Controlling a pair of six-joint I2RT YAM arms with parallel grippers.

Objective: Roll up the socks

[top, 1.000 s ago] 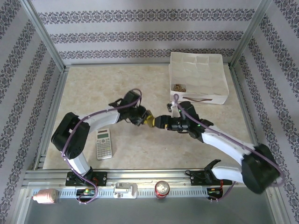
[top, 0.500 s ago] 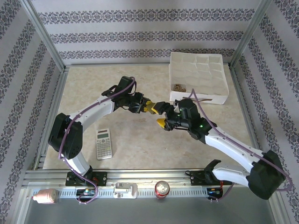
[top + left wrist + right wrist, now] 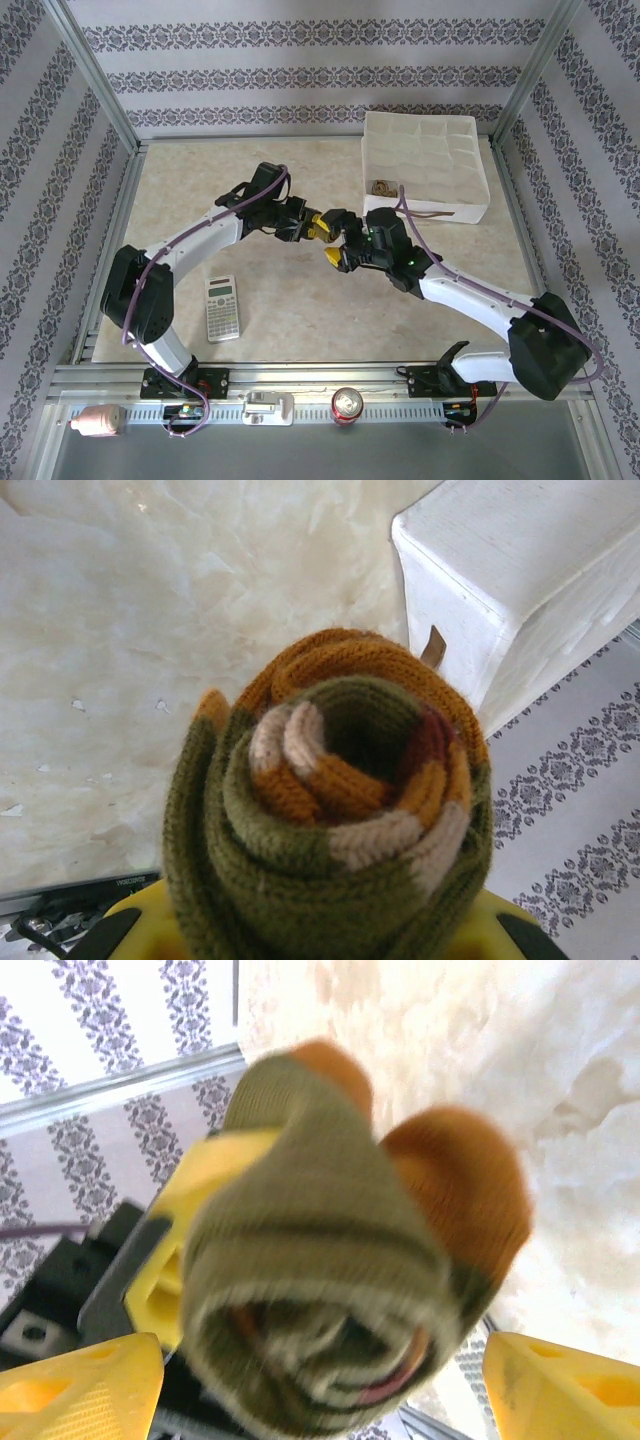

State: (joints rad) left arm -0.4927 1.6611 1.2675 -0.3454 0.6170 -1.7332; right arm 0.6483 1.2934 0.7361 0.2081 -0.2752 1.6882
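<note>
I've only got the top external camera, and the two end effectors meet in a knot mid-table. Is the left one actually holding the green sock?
Observer: Yes. The left wrist camera shows the olive sock as a tight roll, spiral end facing the lens, clamped in the left end effector.
Operator: And the right one?
Observer: On its wrist camera the right end effector is open, fingertips wide on either side of the roll, apparently not touching.
Operator: Any loose bits?
Observer: An orange patch bulges from the roll's side.
</note>
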